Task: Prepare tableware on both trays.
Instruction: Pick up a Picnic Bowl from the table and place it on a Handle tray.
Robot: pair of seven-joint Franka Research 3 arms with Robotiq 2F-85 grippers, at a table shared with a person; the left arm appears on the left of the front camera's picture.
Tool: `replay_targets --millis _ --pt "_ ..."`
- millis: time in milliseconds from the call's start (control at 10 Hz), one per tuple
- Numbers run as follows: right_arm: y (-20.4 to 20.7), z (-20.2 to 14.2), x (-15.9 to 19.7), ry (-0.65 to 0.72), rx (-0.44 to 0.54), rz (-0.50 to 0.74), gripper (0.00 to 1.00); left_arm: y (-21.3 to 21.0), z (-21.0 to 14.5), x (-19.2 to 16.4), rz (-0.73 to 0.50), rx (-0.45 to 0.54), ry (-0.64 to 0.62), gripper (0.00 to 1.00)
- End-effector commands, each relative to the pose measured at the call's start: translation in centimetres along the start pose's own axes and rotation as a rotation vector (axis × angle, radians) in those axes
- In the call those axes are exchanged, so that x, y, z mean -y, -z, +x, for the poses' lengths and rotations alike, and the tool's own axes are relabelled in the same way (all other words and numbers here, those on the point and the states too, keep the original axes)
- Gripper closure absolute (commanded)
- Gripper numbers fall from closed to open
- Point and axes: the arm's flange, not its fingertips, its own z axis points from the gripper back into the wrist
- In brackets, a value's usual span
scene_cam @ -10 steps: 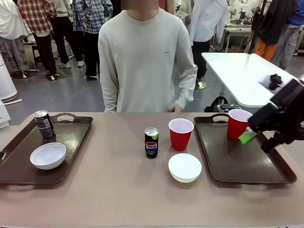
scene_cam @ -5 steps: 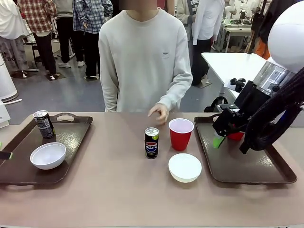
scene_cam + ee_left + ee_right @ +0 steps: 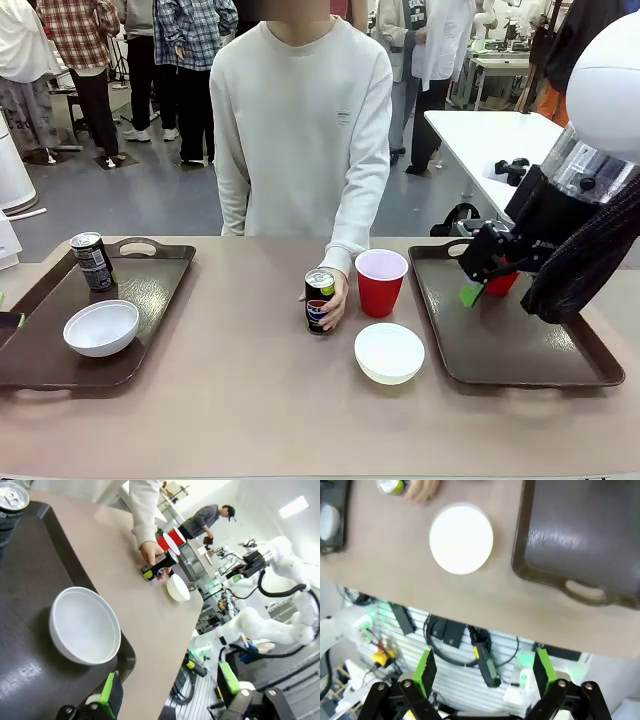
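Note:
On the left tray (image 3: pixel 150 290) stand a grey can (image 3: pixel 92 262) and a white bowl (image 3: pixel 101 328). My left gripper (image 3: pixel 168 685) hangs open just off that tray's near edge, close to its bowl (image 3: pixel 85 625). At mid-table the person's hand (image 3: pixel 336 292) grips the Pepsi can (image 3: pixel 318 300). Beside it are a red cup (image 3: pixel 381 282) and a second white bowl (image 3: pixel 389 352). My right gripper (image 3: pixel 472 285) hovers open short of the right tray (image 3: pixel 520 345), hiding most of another red cup (image 3: pixel 502 283) on it in the front view. The right wrist view looks down on the bowl (image 3: pixel 461 539) and the tray (image 3: pixel 580 540).
The person stands at the far side of the table, one arm stretched over it. A white table (image 3: pixel 510 150) and other people stand behind. Bare tabletop (image 3: pixel 240 400) runs along the front between the trays.
My right arm has swung in from the right edge to cover the right tray's far left part in the front view. The person's hand has come down and closed on the Pepsi can.

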Motion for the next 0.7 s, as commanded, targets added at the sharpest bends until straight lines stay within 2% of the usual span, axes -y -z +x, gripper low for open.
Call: replay_targets --millis 0,100,200,400,600 --pt "0.5 -0.3 0.1 0.001 0.066 -0.012 0.00 0.0 -0.2 -0.1 -0.011 0.007 0.001 0.00" --pt "0.5 -1.0 0.2 -0.054 0.032 0.079 0.00 0.0 -0.2 -0.1 -0.011 0.007 0.001 0.00" --pt "-0.5 0.0 -0.1 -0.005 0.038 -0.002 0.00 0.0 -0.2 -0.1 -0.011 0.007 0.001 0.00" --pt "-0.6 -0.3 -0.1 -0.021 0.044 0.021 0.00 0.0 -0.2 -0.1 -0.011 0.007 0.001 0.00" --pt "2.8 1.5 -0.8 0.065 0.179 -0.197 0.00 0.0 -0.2 -0.1 -0.011 0.007 0.001 0.00"
